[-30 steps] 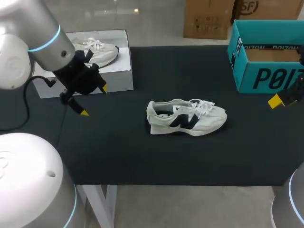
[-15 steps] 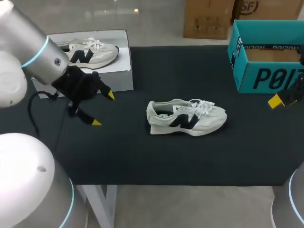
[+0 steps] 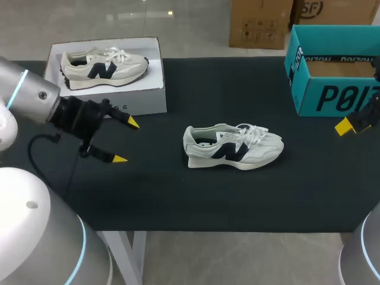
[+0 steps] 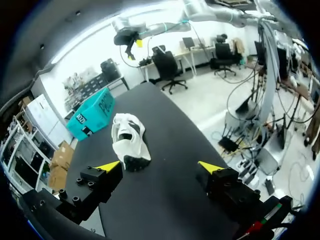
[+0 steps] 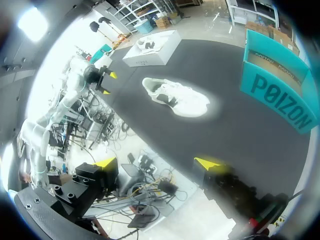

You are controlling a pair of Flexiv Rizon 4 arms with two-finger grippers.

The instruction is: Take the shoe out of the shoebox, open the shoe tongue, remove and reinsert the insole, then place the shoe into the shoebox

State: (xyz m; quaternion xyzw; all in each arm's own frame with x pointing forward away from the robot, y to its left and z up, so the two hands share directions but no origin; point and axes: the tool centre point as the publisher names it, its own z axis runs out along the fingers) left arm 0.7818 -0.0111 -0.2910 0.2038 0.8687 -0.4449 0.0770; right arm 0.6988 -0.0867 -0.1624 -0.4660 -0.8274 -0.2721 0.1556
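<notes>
1. Our left gripper (image 3: 127, 141) hangs over the left part of the table (image 3: 178, 196), fingers spread wide and holding nothing.
2. Our right gripper (image 5: 156, 162) sits at the table's right edge, near the teal shoebox (image 3: 332, 98), fingers also apart and empty.
3. The shoe (image 3: 233, 146) stands on its sole mid-table, outside the shoebox, well apart from both grippers.
4. A second shoe (image 3: 104, 64) rests on a white box (image 3: 142, 98) at the far left.

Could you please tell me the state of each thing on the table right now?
shoebox: open at the top
shoe: upright on its sole, outside the shoebox
second shoe: resting on the white box
left pincer: open, holding nothing
right pincer: open, holding nothing
</notes>
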